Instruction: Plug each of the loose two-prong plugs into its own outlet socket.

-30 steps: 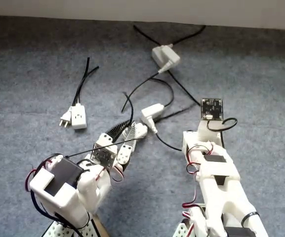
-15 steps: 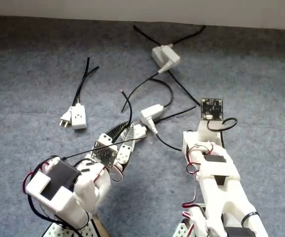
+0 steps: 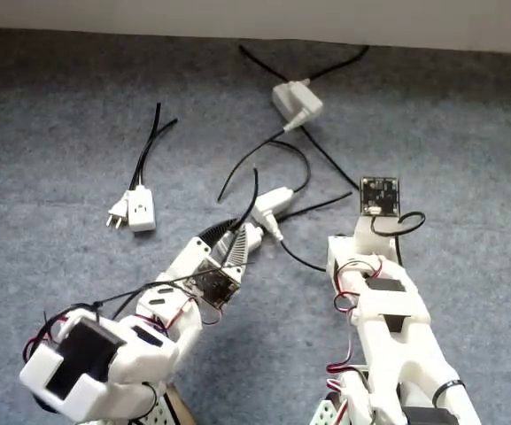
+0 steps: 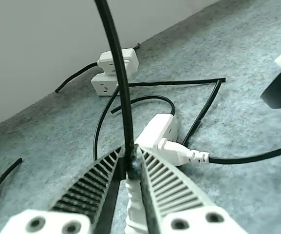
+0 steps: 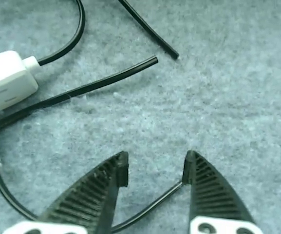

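Presently: grey carpet [image 3: 468, 159], pale wall [image 3: 237, 13] along its far edge. Left gripper [image 4: 132, 158], mid-carpet, jaws clamped on a white plug [image 4: 132, 214], black cord [image 4: 113, 58] rising from it. Right gripper [image 5: 156, 163] beside it, jaws apart, holding nothing. Socket [image 4: 157, 129] just ahead of the plug. Step in hand, likely: insertion; the next move calls for prongs lined up with the slots.

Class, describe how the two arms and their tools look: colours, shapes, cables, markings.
The left arm and right arm have white plastic shells around black motor blocks, with thin red, black and white wires looped at the joints. The left tool and right tool have black, ribbed, tapering fingers on white bases.
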